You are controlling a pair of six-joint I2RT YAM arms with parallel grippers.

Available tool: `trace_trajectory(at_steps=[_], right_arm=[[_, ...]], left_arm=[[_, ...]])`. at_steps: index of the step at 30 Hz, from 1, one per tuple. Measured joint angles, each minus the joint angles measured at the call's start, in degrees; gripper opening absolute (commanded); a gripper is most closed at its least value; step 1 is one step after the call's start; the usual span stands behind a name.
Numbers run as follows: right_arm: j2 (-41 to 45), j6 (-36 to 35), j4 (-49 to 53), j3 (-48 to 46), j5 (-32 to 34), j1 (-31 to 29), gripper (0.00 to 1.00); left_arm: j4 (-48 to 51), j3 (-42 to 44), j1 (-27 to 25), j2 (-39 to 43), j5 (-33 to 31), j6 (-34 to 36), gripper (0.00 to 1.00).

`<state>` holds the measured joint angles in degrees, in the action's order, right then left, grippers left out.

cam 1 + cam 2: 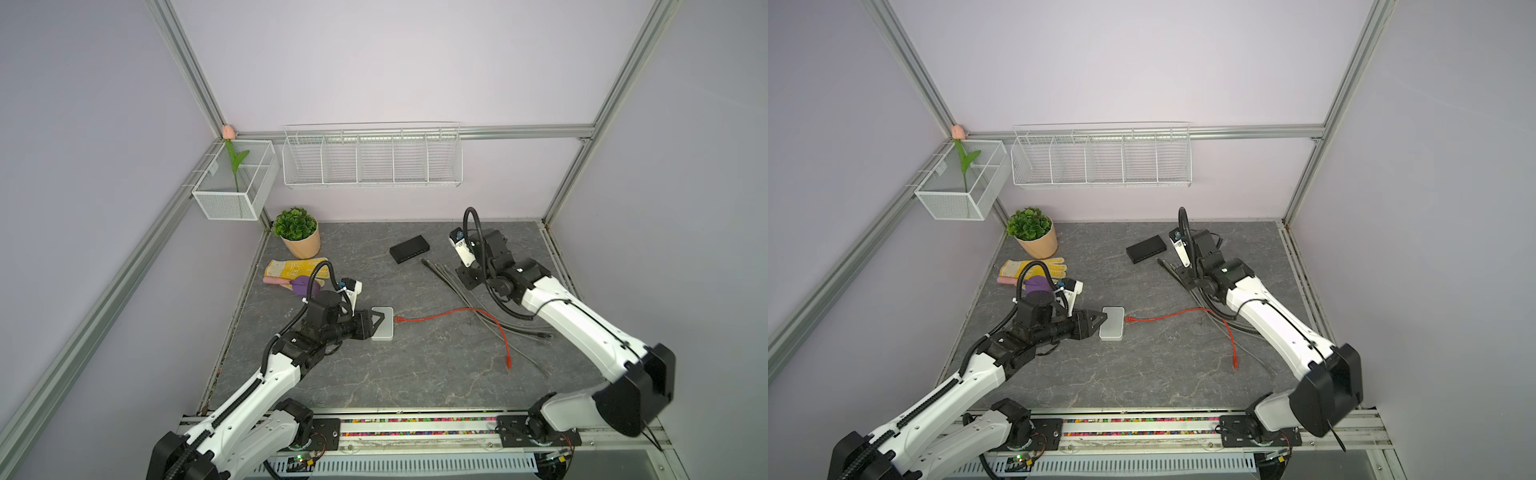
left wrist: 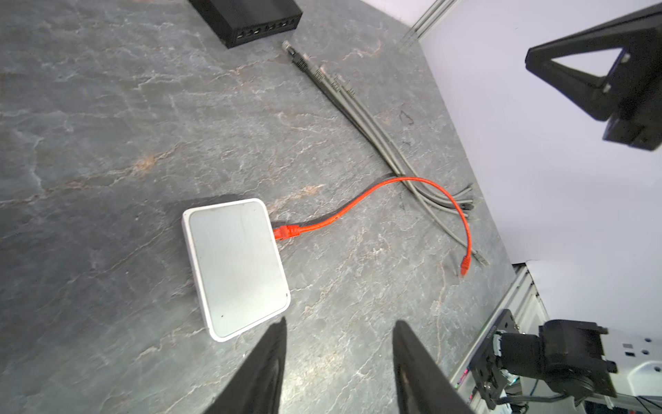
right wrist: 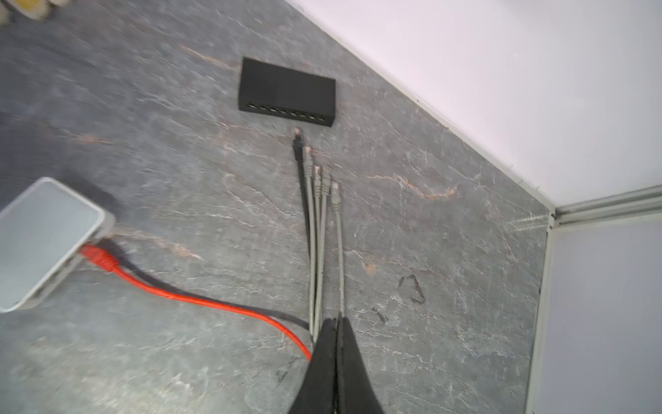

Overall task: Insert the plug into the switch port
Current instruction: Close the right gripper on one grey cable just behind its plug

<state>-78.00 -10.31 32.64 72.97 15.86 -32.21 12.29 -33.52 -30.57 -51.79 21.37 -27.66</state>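
A white switch point(image 1: 382, 325) point(image 1: 1112, 325) point(image 2: 236, 269) lies flat mid-table. The red cable's plug point(image 1: 399, 319) point(image 2: 285, 232) point(image 3: 98, 258) sits against its port side and looks seated in a port. My left gripper point(image 1: 374, 328) point(image 2: 340, 320) is open at the switch's left edge; the switch lies beside one finger and nothing is between them. My right gripper point(image 1: 464, 281) point(image 3: 338, 317) is shut over a bundle of grey cables point(image 1: 446, 277) point(image 3: 318, 215) near a black switch point(image 1: 409, 248) point(image 3: 286, 93). One grey cable runs under its tips.
The red cable's loose end point(image 1: 508, 365) lies at the front right. A potted plant point(image 1: 297, 232), a yellow glove point(image 1: 291, 267) and a purple object point(image 1: 303, 284) sit at the back left. Two wire baskets point(image 1: 372, 160) hang on the walls.
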Motion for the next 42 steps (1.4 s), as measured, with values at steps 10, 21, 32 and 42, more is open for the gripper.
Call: trace_trajectory(at_steps=[10, 21, 32, 42], right_arm=[[-9.14, 2.89, 2.86, 6.1, -3.78, 6.03, 0.25], [-30.49, 4.07, 12.52, 14.73, -6.75, 11.85, 0.34], [-38.86, 3.89, 13.79, 16.28, -6.36, 12.15, 0.34], [-42.12, 3.89, 13.7, 17.0, -5.31, 13.33, 0.29]], left_arm=[[-4.31, -0.76, -0.2, 2.84, 2.03, -0.63, 0.51], [-3.89, 1.92, -0.22, 7.85, 1.81, -0.79, 0.52], [-4.15, 2.93, -0.22, 7.39, 1.57, -0.79, 0.52], [-4.33, 3.02, -0.22, 7.37, 1.42, -0.79, 0.52]])
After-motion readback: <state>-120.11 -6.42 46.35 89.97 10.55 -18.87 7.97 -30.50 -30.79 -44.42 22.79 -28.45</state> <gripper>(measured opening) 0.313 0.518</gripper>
